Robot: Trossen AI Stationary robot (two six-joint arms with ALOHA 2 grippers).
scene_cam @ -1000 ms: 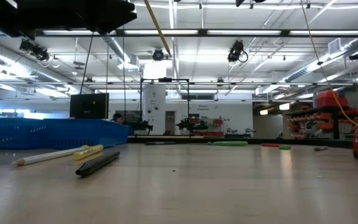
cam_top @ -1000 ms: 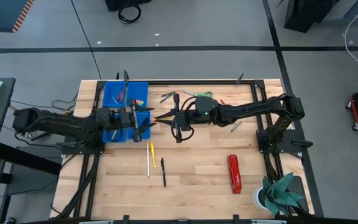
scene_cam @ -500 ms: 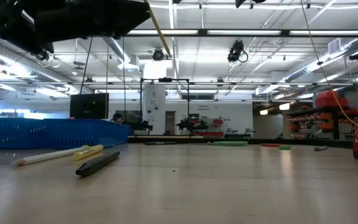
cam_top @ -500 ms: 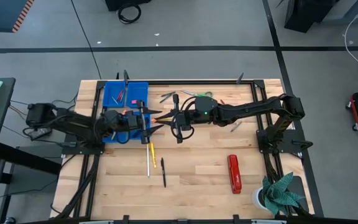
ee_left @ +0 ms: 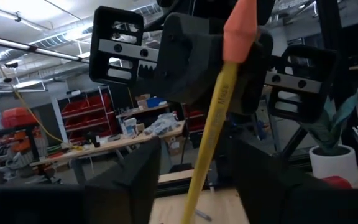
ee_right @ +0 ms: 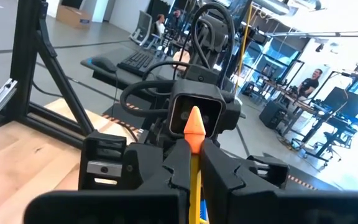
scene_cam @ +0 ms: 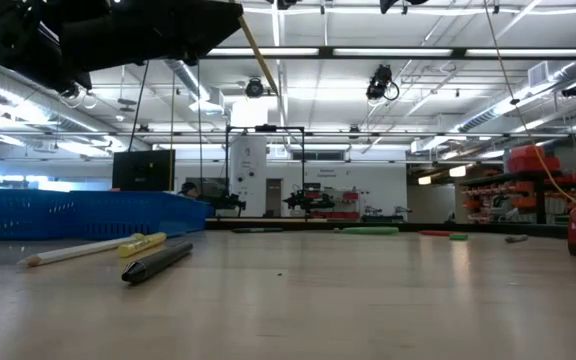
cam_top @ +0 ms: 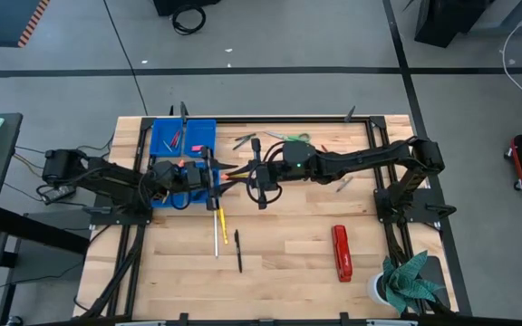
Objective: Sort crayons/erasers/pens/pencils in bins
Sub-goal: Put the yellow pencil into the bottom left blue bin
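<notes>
The pencil, yellow with an orange tip, sat in the air just off the bins' edge that faces the table's middle, pinched in my right gripper with the orange end pointing back toward the bins. That grip had not shifted over the last second; the fingers stayed narrow and clamped on the shaft.

What changed was the left side. 1 second earlier the left gripper had been over the bins. It then slid out past that same edge and met the right gripper head-on. In the left wrist view I had its 2 fingers standing on either side of the pencil, still fairly wide, with a gap to the shaft on both sides. They looked to be starting to come in, but I saw no contact yet.

I read this as a handover in progress: the right arm offered the pencil and the left arm was about to take it, since the left sits right beside the bins. Until the left fingers bit, the right had to keep hold.

Beyond the pair, on the open wood on the near side of the bins, a white pencil, a yellow one and a dark pen still waited. More loose pieces lay on the far side of the right arm, level with the bins. The red stapler lay well away from the bins.
</notes>
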